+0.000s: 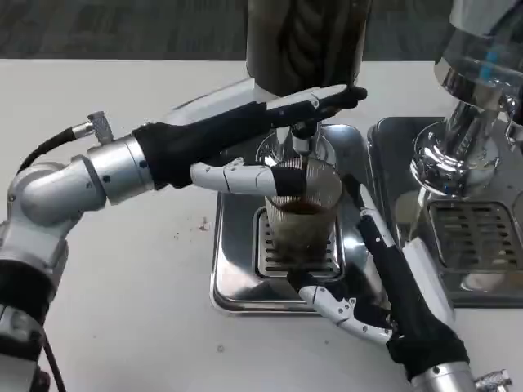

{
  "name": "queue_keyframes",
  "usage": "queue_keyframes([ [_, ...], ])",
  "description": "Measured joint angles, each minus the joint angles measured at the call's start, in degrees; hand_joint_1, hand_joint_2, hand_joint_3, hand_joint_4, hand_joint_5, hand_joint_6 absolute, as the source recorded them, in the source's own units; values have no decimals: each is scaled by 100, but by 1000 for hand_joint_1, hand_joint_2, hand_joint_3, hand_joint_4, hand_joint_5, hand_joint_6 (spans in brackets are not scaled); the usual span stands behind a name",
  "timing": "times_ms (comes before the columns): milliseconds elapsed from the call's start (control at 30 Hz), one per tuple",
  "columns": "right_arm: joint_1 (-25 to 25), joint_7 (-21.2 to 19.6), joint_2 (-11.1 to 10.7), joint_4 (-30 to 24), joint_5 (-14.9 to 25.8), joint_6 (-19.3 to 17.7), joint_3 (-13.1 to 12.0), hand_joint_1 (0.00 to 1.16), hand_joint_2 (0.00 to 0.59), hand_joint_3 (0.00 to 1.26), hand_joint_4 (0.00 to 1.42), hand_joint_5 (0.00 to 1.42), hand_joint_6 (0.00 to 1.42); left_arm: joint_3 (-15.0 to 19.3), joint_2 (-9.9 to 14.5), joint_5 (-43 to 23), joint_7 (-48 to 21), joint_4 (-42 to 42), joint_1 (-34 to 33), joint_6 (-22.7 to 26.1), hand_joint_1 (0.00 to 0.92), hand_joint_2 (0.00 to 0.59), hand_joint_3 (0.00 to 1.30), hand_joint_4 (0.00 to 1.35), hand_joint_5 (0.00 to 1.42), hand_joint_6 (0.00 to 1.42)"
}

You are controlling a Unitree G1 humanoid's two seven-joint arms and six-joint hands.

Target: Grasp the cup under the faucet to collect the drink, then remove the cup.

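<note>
Looks like a café or drinks counter mocked up for robot trials: white table [122, 261], polished steel drip tray [237, 286] with slotted grate, chrome faucet [301, 145] below a dark dispenser body [302, 37], a second chrome tap [458, 139] over its own tray [482, 245] alongside, grey carpet [122, 28] beyond

Evenly bright from overhead, soft shadows on the bench [147, 269], glare on chrome right of the right robot hand [384, 294], slightly soft throughout
</note>
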Motion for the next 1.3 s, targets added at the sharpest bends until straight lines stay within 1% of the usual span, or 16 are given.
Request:
queue_keyframes([
  [300,-191,26,30,179,95,67,-7,575,219,0,0,0,66,150,-1,-25,-126,-91,47,92,0,81,64,0,0,0],
  [733,-389,85,95,407,115,132,-2,575,219,0,0,0,66,243,-16,-140,-275,-113,58,205,0,77,64,0,0,0],
  [967,-619,131,192,596,190,132,1,572,221,0,0,0,66,418,-14,-368,-463,-174,77,409,0,72,70,0,0,0],
  [1167,-725,150,207,704,214,130,1,566,227,0,0,0,65,599,-14,-614,-696,-261,126,660,0,71,80,0,0,0],
  [1300,-761,150,216,751,218,124,0,564,231,0,0,0,65,659,-15,-694,-846,-336,154,804,0,70,85,0,0,0],
])
